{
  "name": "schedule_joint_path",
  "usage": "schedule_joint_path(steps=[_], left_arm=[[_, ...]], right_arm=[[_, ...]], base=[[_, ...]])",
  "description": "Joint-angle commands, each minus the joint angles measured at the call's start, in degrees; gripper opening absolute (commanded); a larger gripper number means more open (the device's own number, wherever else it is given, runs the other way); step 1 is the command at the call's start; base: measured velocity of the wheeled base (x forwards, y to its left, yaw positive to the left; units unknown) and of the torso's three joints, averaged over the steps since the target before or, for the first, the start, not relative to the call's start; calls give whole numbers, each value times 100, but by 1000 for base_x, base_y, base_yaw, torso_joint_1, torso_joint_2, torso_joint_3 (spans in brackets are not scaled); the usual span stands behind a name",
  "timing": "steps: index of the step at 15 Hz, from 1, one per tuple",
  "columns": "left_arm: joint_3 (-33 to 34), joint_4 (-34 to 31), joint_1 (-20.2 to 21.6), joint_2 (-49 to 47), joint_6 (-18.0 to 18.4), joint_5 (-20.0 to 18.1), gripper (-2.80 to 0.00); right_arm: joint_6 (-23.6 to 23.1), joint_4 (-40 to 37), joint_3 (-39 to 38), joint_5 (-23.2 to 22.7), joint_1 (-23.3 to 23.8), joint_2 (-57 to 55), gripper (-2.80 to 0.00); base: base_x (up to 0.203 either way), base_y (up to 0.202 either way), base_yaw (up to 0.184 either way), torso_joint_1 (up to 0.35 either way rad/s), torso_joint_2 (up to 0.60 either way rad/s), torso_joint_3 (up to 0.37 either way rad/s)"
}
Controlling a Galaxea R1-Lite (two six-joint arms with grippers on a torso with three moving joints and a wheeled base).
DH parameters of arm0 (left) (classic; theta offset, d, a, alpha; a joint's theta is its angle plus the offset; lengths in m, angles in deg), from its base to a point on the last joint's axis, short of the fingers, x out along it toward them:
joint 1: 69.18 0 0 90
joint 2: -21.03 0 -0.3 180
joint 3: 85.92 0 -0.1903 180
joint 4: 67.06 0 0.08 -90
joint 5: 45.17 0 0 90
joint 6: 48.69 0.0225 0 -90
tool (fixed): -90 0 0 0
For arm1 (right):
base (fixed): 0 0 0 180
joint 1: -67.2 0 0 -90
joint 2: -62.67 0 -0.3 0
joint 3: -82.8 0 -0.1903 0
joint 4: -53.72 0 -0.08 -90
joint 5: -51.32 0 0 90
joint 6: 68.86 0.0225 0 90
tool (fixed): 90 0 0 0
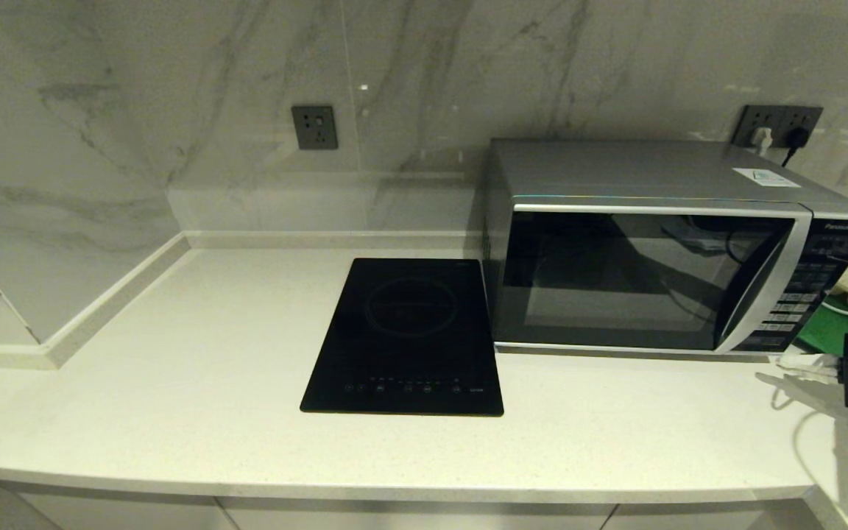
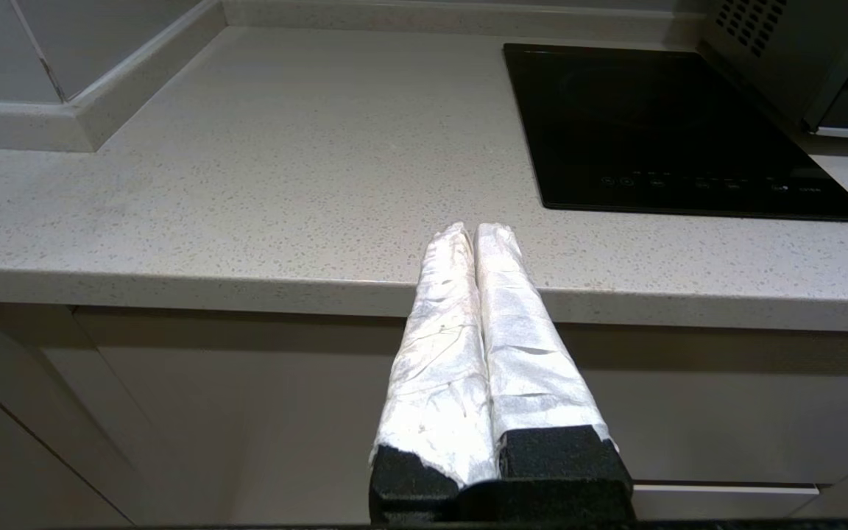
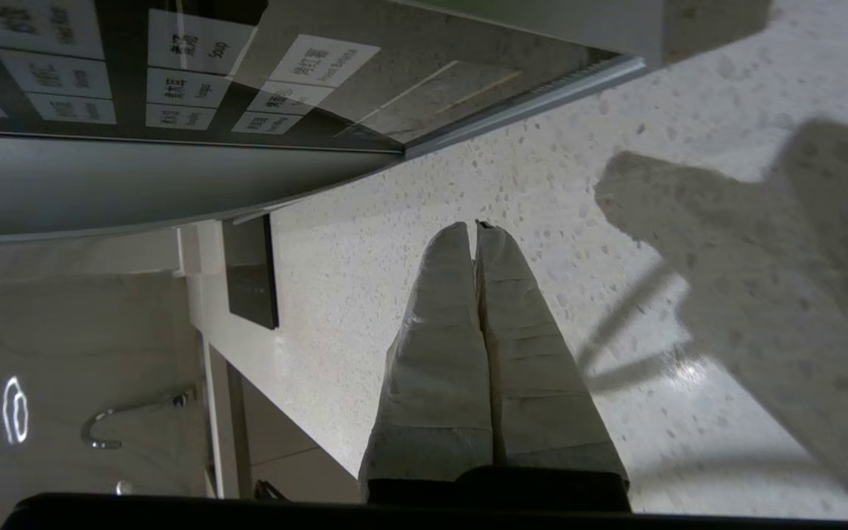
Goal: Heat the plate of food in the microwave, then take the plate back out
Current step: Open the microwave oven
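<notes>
The left gripper [image 2: 475, 230] is seen held well above counter height at the front edge of the pale speckled countertop [image 2: 262, 184], its white-wrapped fingers [image 2: 442, 331] pressed together and holding nothing. Further along the counter, at the robot's far right, the right gripper [image 3: 474, 228] is held just above the surface near the front right corner of the microwave [image 1: 652, 250], its wrapped fingers [image 3: 446, 346] likewise closed on nothing; its white tips [image 1: 799, 362] are shown in the head view pointing toward the foot of the keypad panel [image 1: 799, 294]. A flat black induction hob [image 1: 409, 335] is set into the middle of the counter, just beside the microwave's left side. The silver-grey microwave is shown with its dark glass door shut; whether anything lies inside cannot be told through the glass. The plate of food is not visible in any view. A green tray [image 1: 825, 327] is glimpsed behind the right arm. Two wall sockets [image 1: 314, 127] are mounted on the marble backsplash [image 1: 174, 110] beyond.
</notes>
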Motion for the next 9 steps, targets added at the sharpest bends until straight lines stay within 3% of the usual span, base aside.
schedule_joint_path(steps=[1,9], left_arm=[[1,2,2,0,-3,2,-280],[1,2,2,0,-3,2,-280]], right_arm=[[0,-18,180,-153,-53,-121,-280],[0,-18,750,-226,-40,-502,-280]], base=[[0,0,0,0,0,0],[0,0,0,0,0,0]])
